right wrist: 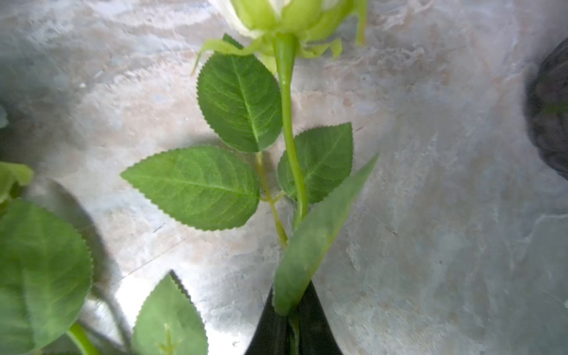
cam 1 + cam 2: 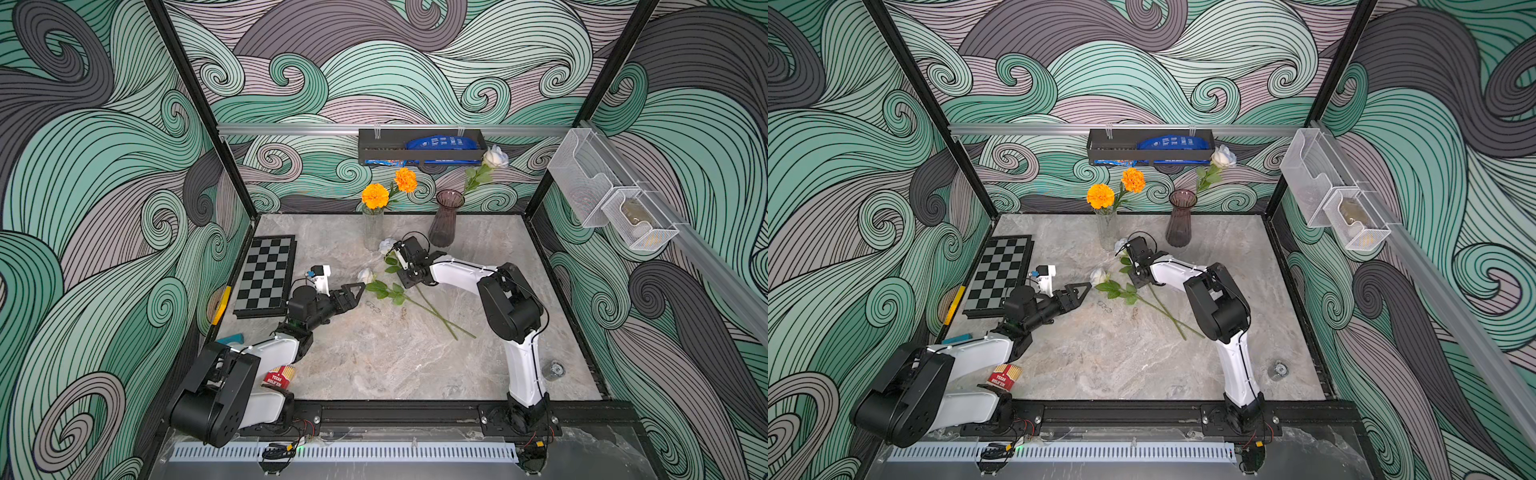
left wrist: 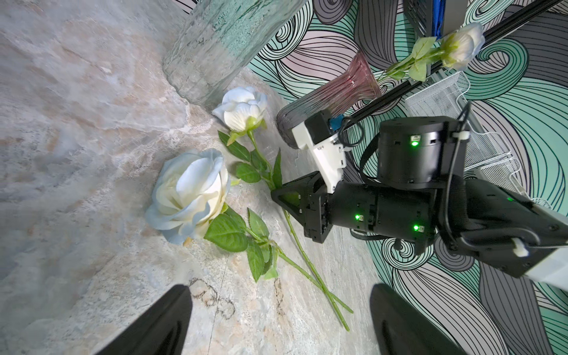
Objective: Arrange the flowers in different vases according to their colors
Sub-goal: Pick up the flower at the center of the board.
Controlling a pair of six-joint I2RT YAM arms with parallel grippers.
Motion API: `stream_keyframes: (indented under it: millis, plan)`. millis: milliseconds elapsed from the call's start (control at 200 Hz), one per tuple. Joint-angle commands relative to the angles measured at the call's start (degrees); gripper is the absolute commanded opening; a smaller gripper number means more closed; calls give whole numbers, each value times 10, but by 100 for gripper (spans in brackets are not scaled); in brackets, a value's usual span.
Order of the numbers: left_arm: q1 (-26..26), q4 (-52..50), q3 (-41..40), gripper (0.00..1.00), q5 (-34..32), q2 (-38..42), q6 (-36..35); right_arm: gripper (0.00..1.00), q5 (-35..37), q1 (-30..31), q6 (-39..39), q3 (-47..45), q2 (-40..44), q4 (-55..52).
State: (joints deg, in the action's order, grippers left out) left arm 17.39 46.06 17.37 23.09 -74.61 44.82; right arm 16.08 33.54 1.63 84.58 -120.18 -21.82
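Note:
Two orange flowers stand in the clear vase at the back. The purple-brown vase beside it holds one white rose. Two more white roses lie on the table with their stems crossing. The farther one has its bloom near the clear vase, and my right gripper is shut on its stem, pinching a leaf too. The nearer rose lies free. My left gripper is open just short of its bloom, with nothing between the fingers.
A chessboard lies along the left edge. A red card box sits by the left arm's base, and a small glass object at the front right. A black shelf hangs on the back wall, with wire baskets on the right wall.

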Motion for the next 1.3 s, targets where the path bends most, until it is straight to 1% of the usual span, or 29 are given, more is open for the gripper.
stream_keyframes:
  millis: [0,100,260,340,450,535,590,725,775,835,880,965,1015,1081,1171,1261,1296]
  plan:
    - [-1,-7,11,94,-8,4,-14,7,46,11,0,-1,54,1]
    - [-1,-9,13,94,-7,3,-15,5,78,19,2,-4,70,1]
    - [-1,-8,13,94,-7,-1,-14,5,99,20,20,-15,100,1]
    - [-1,-10,16,94,-6,-4,-12,4,110,14,31,-23,112,0]
    - [-1,-17,20,94,-2,-5,-11,3,110,-3,55,-37,137,1]
    - [-1,-14,20,94,1,-5,-9,1,126,-10,69,-53,162,3]
    - [-1,-8,19,94,6,-7,-7,0,134,-10,75,-65,181,7]
    - [10,35,14,94,47,-17,3,0,140,-14,84,-109,236,37]
    - [26,46,14,94,49,-19,2,0,141,-15,86,-123,257,48]
    - [55,45,17,94,32,-18,-7,0,143,-15,86,-149,290,70]
    - [84,38,22,95,9,-15,-23,0,146,-15,86,-173,317,90]
    - [153,6,43,95,-57,-17,-57,0,149,-15,84,-218,375,135]
    - [185,-4,58,95,-80,-28,-68,0,152,-15,82,-245,412,163]
    - [222,-1,69,95,-102,-47,-61,0,145,-15,72,-280,462,208]
    - [266,29,70,95,-120,-73,-37,4,117,-15,63,-331,536,275]
    - [292,44,85,95,-120,-104,-22,5,102,-15,57,-387,602,365]
    - [294,42,100,95,-118,-111,-19,3,104,-15,57,-408,622,395]
